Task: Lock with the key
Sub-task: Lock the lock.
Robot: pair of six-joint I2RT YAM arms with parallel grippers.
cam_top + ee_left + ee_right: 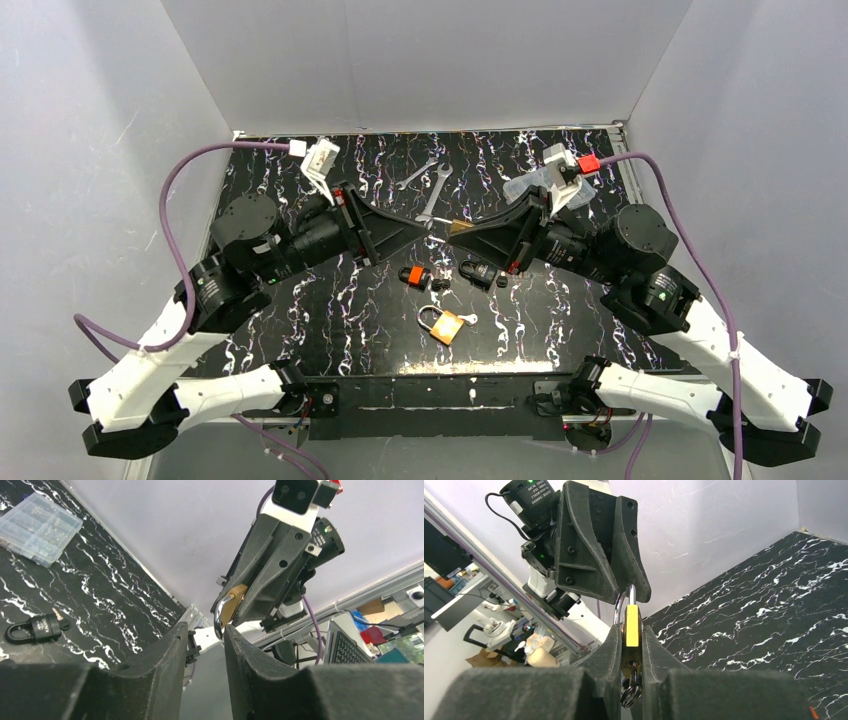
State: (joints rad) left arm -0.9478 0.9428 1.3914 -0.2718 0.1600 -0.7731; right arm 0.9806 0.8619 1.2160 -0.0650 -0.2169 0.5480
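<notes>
My right gripper (630, 631) is shut on a brass padlock (632, 622) and holds it above the table, shackle (623, 602) pointing at my left gripper. A key on a ring (630, 691) sticks out of the padlock's underside, between the fingers. My left gripper (205, 630) is open and empty, and the shackle (218, 616) sits just beyond its fingertips, near the right one. In the top view the two grippers (426, 226) (456, 232) meet tip to tip over the table's middle with the brass padlock (463, 228) between them. I cannot tell if the shackle is latched.
On the table lie an orange padlock (447, 326) with a key, a red-and-black padlock (413, 275), a black padlock (480, 272), two wrenches (432, 188) and a clear plastic box (532, 186). The box (40, 526) and a black padlock (37, 628) also show in the left wrist view.
</notes>
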